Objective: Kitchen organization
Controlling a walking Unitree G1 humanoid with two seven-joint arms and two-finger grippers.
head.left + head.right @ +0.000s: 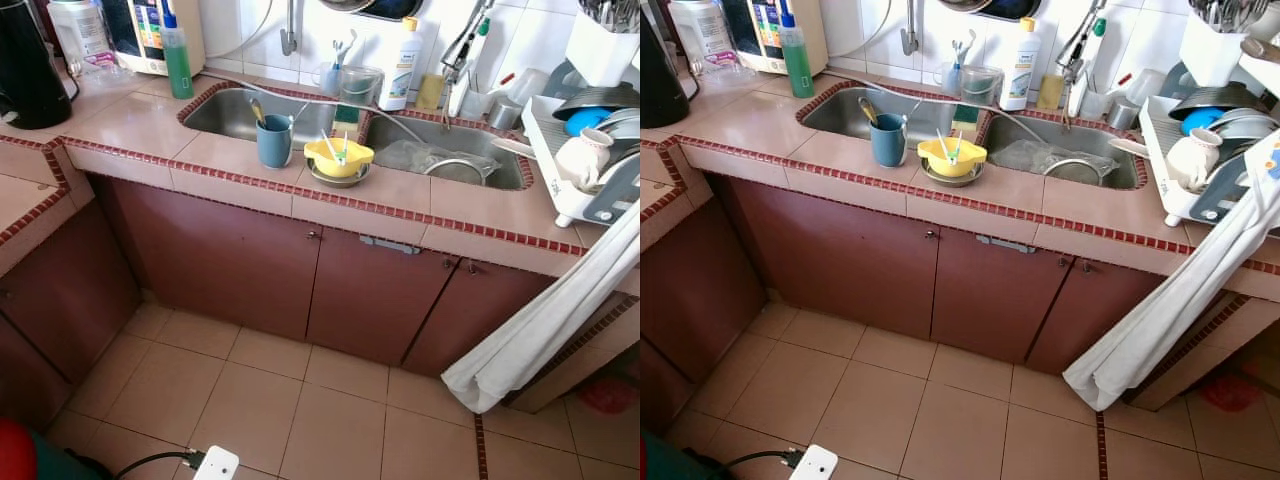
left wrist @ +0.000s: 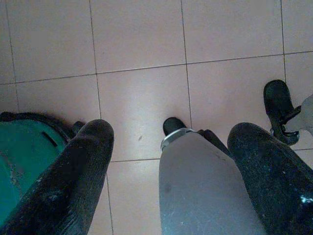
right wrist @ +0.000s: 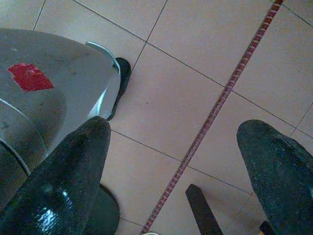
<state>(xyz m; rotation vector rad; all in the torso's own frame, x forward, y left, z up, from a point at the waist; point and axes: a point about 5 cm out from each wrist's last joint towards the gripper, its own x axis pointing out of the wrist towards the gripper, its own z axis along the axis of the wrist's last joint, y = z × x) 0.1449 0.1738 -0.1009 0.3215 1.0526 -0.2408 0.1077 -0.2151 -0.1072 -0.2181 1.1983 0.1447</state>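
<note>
Beside the sink (image 1: 225, 112), approach squarely before lifting left gripper (image 2: 166, 171) and right gripper (image 3: 176, 171), fingers apart, toward the blue cup (image 1: 274, 141).

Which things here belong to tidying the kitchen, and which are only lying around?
For the job:
blue cup
yellow bowl
green bottle
white bottle

Lying about:
white cloth
black kettle
white plug

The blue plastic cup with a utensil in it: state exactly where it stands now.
In the left eye view the blue plastic cup stands on the tiled counter edge before the left steel sink basin, just left of the yellow bowl.
</note>
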